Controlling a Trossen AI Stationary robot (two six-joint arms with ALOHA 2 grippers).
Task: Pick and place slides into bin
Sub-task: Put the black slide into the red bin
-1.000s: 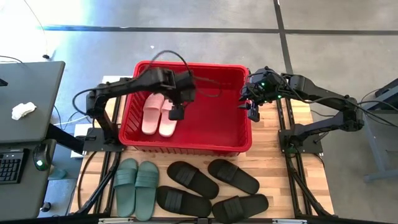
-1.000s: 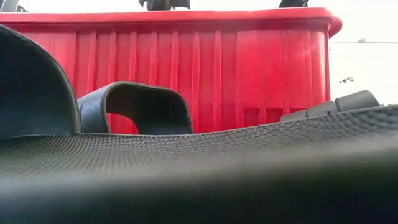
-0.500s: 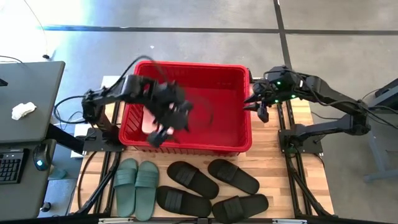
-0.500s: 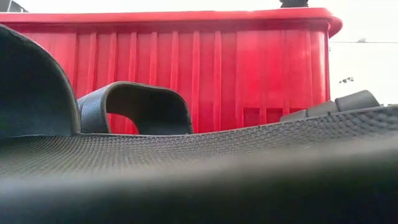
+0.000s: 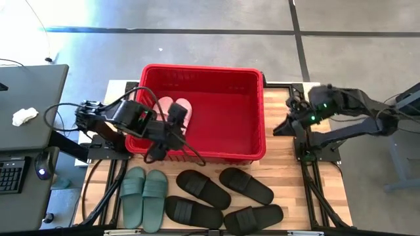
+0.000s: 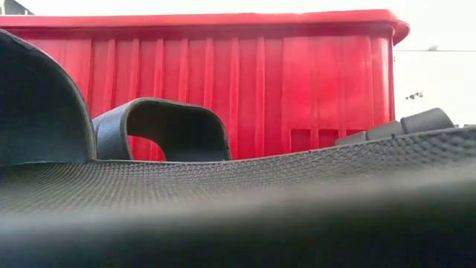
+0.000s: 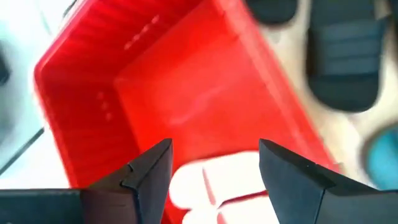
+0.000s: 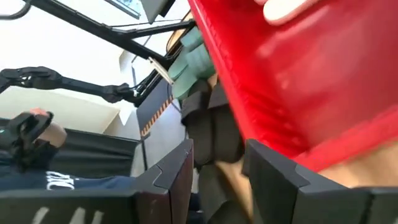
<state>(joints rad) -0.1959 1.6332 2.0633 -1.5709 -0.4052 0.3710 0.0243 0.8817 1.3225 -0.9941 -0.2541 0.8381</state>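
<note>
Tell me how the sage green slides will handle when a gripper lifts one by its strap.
The sage green slides look like moulded foam, so probably light and slightly bendy. The wide arched strap should give the fingers a hold. Lying flat on its sole, one is unlikely to roll or tip.

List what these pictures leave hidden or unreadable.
- Pale pink pair of slides in the large red plastic bin: high view, partly hidden by the left arm.
- Low view: a black slide fills the foreground; bin interior hidden.
- Right tool: high view, blurred.

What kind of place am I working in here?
Probably a lab or workshop test cell: a wooden table on a metal frame, bare concrete floor with taped lines, and a desk with keyboard beside the rig.
</note>
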